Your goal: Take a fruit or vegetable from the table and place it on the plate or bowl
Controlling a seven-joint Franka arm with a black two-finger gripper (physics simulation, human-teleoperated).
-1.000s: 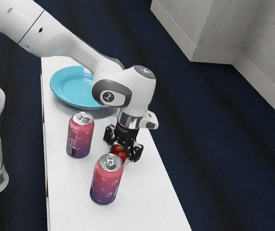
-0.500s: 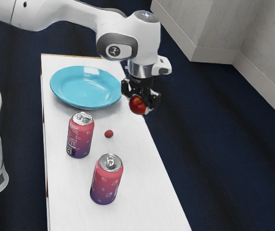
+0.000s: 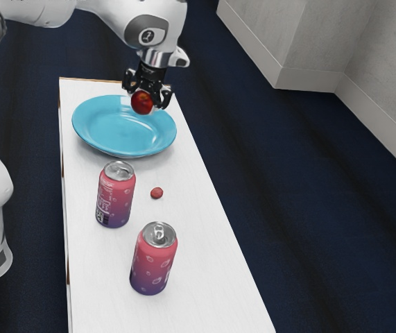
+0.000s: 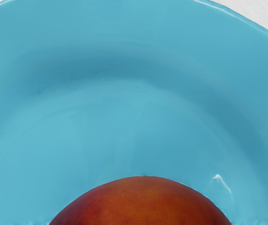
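A white desk (image 3: 184,291) stands on dark blue carpet (image 3: 308,208) near pale walls (image 3: 364,41). At the desk's end lies a blue plate (image 3: 107,132) (image 4: 124,93). In front of the plate stand two pink cans (image 3: 116,194) (image 3: 154,258) and a small red berry (image 3: 157,193). The gripper (image 3: 144,99) is clamped on a round, red-orange fruit (image 3: 141,104) (image 4: 143,201), which hangs above the plate.

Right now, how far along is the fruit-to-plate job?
Done: the red fruit is off the table, gripped from two sides by the end effector. In hand: it hangs over the blue plate, whose basin shows beneath it in the wrist view. Left: lowering and releasing; the fruit does not appear to rest on the plate yet.
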